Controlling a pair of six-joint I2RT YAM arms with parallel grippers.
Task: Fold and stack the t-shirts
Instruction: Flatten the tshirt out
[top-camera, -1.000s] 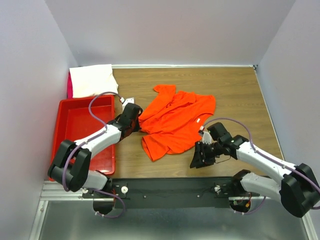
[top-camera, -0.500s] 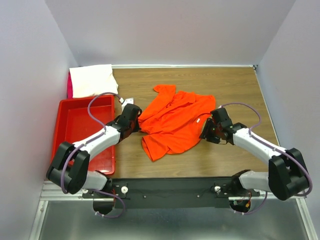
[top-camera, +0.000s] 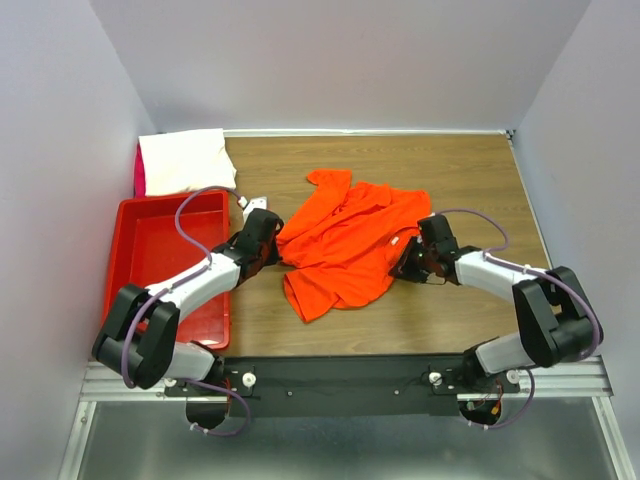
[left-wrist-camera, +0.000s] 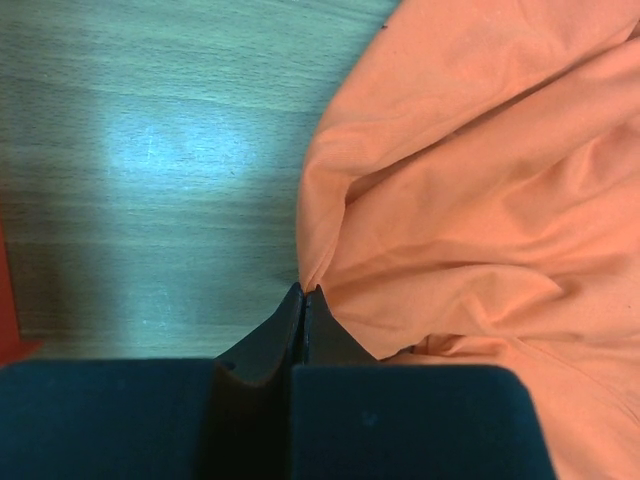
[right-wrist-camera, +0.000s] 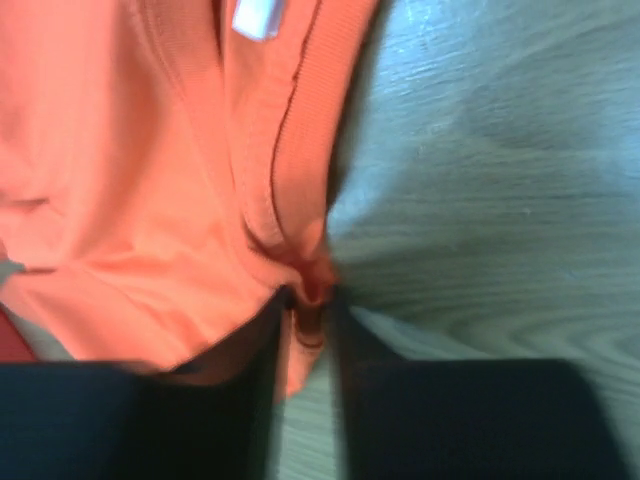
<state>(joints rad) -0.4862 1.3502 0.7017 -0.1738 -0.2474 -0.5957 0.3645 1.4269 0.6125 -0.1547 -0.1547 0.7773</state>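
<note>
The left gripper pinched the edge of the orange t-shirt at its tips, while the right gripper nipped the collar between narrowed jaws.

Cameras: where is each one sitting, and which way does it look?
Top: high behind the arms, looking down at the table; both arms show.
Left wrist: on the left arm, looking past the left claw, shut on the orange shirt.
Right wrist: on the right arm, looking past the right claw, pinching the collar.
All share the orange shirt.

orange-red t-shirt: soft matt cloth | table: smooth wood grain | bin: glossy plastic
</note>
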